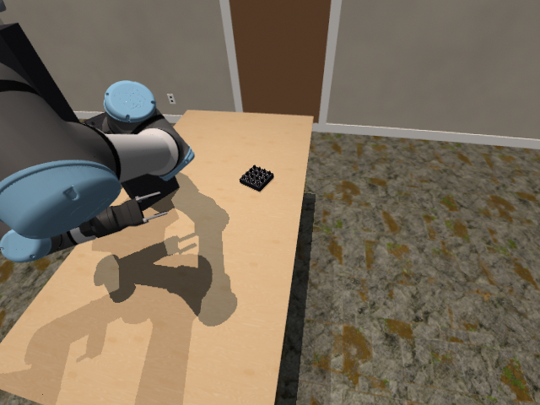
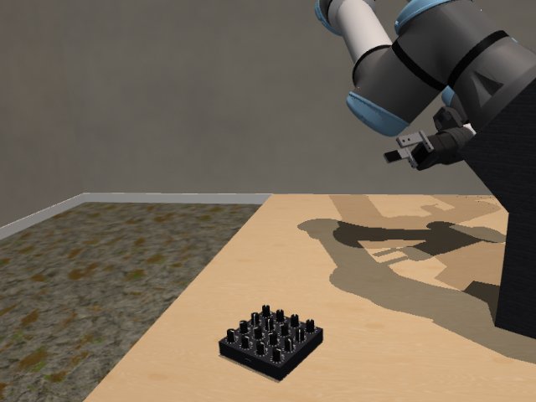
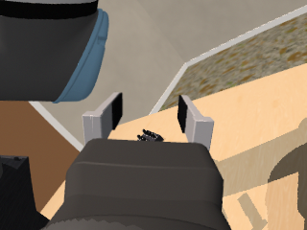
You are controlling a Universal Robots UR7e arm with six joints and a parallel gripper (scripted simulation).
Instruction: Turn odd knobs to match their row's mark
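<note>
The black knob box stands on its feet on the wooden table, near the table's right edge. In the exterior view the knob box shows its rows of black knobs and a small socket on the side facing that camera. The white lines on the knobs are too small to read. My gripper is open and empty, held high above the table and far from the box. It also shows in the exterior view. In the wrist view the open fingers frame the distant box.
The arm's dark base pedestal stands on the table beside the arm. The table's edge runs just right of the box, with carpeted floor beyond it. A brown door is in the far wall.
</note>
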